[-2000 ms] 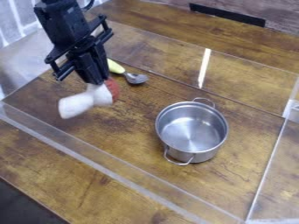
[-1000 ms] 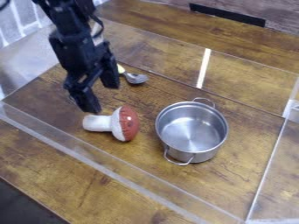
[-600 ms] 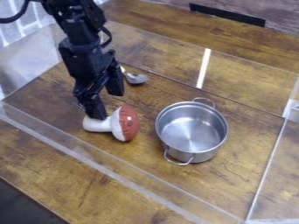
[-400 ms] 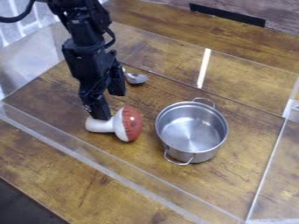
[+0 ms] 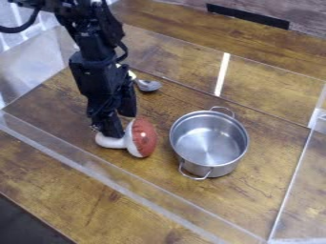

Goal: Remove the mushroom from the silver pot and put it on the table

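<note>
- Toy mushroom (image 5: 132,141), reddish cap, white stem; lying on its side on the desk (image 5: 76,181), left of the silver pot (image 5: 209,144).
- Black pincer (image 5: 114,130), lowered at the stem; spread or pressed together, cannot tell.
- Spoon (image 5: 148,86), partly hidden, behind the mushroom.

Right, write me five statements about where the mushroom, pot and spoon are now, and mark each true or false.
1. The mushroom is inside the silver pot. False: it lies on the table beside the pot.
2. The silver pot stands upright with nothing in it. True.
3. The mushroom stands upright on its stem. False: it lies on its side, its reddish cap toward the pot.
4. The spoon lies on the table, outside the pot. True.
5. The jaws are down inside the pot. False: they are at the mushroom's stem.
</note>
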`<move>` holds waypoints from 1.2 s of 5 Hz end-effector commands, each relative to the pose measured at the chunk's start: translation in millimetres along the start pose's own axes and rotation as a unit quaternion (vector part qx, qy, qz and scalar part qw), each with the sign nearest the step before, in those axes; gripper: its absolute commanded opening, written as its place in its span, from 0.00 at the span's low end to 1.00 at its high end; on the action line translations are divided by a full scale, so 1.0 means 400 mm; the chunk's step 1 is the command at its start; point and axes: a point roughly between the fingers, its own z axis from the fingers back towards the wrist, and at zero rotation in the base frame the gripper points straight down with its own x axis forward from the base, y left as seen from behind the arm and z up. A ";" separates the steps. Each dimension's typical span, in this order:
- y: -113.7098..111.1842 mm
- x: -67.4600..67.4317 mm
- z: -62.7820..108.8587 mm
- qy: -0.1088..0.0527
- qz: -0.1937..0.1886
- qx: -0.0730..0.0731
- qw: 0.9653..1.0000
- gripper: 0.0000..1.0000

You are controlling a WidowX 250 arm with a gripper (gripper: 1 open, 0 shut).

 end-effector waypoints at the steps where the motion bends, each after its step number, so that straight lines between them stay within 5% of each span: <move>1: -0.025 0.005 0.044 0.010 -0.051 -0.029 0.998 0.00; 3: -0.072 0.060 0.079 0.027 -0.119 -0.030 0.992 0.00; 5: -0.030 0.064 0.102 0.020 -0.101 -0.033 0.994 0.00; 6: -0.060 0.078 0.126 0.015 -0.081 -0.036 0.996 1.00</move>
